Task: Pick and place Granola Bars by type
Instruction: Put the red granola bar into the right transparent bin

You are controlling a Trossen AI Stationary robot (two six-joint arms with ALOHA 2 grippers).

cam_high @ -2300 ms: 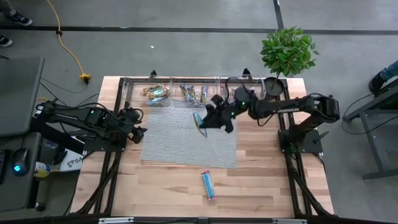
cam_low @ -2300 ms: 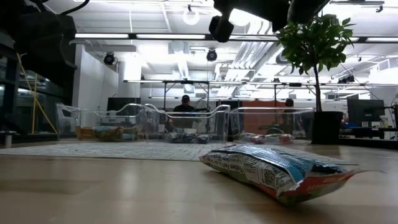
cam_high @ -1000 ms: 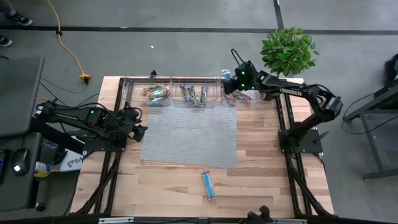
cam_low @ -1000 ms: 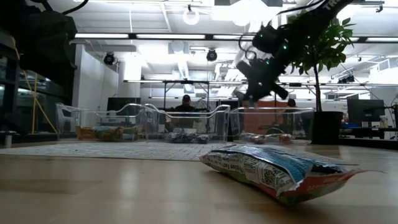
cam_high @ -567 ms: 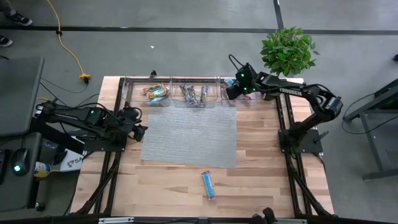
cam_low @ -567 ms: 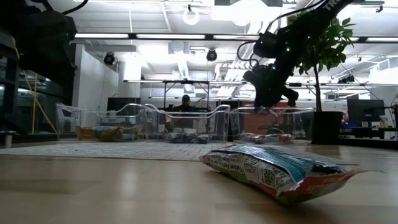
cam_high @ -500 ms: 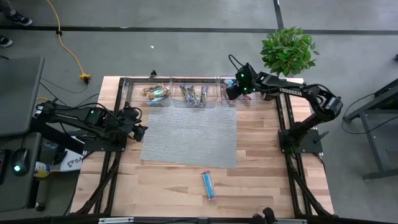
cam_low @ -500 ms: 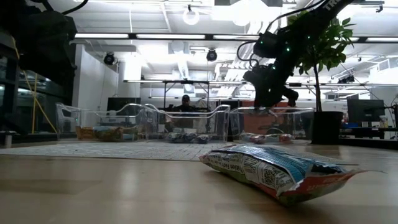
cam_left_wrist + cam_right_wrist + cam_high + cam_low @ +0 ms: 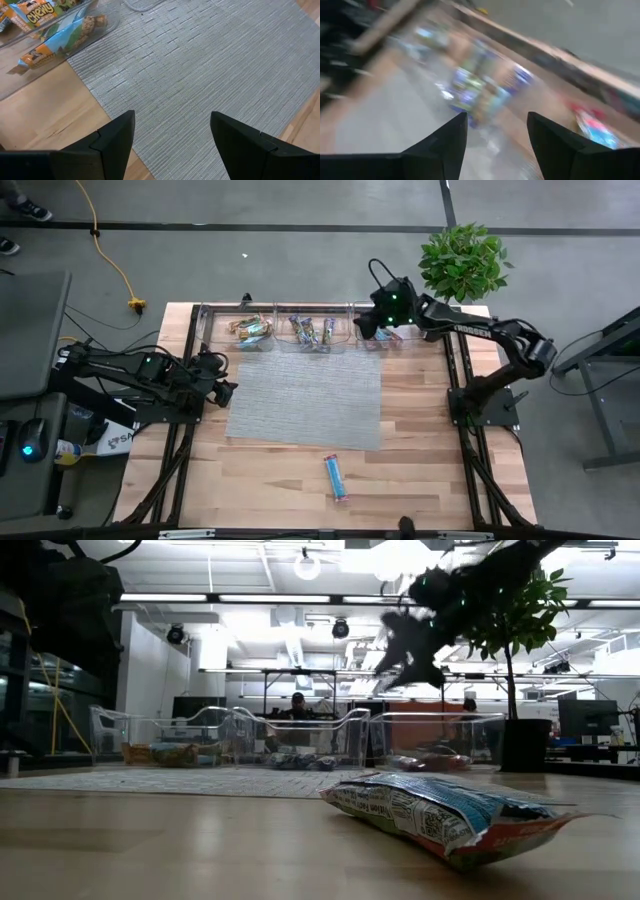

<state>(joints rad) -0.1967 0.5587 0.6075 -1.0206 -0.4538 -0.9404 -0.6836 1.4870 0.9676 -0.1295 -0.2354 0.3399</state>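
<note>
One light-blue granola bar (image 9: 335, 477) lies flat on the bare wood near the table's front edge, large in the low view (image 9: 450, 815). Three clear bins stand along the far edge: tan bars (image 9: 250, 330) in the left one, dark purple bars (image 9: 312, 330) in the middle one, blue bars (image 9: 388, 337) in the right one. My right gripper (image 9: 365, 326) hangs open above the right bin's left side, nothing between its fingers (image 9: 495, 132). My left gripper (image 9: 226, 390) waits open at the grey mat's left edge (image 9: 172, 135).
A grey woven mat (image 9: 305, 400) covers the table's middle. A potted plant (image 9: 462, 265) stands at the far right corner, behind the right arm. Bare wood lies around the loose bar along the front edge.
My right gripper has risen above the right bin, shifted a little toward the table's left and rolled about its own axis; it blurs in the low and right wrist views.
</note>
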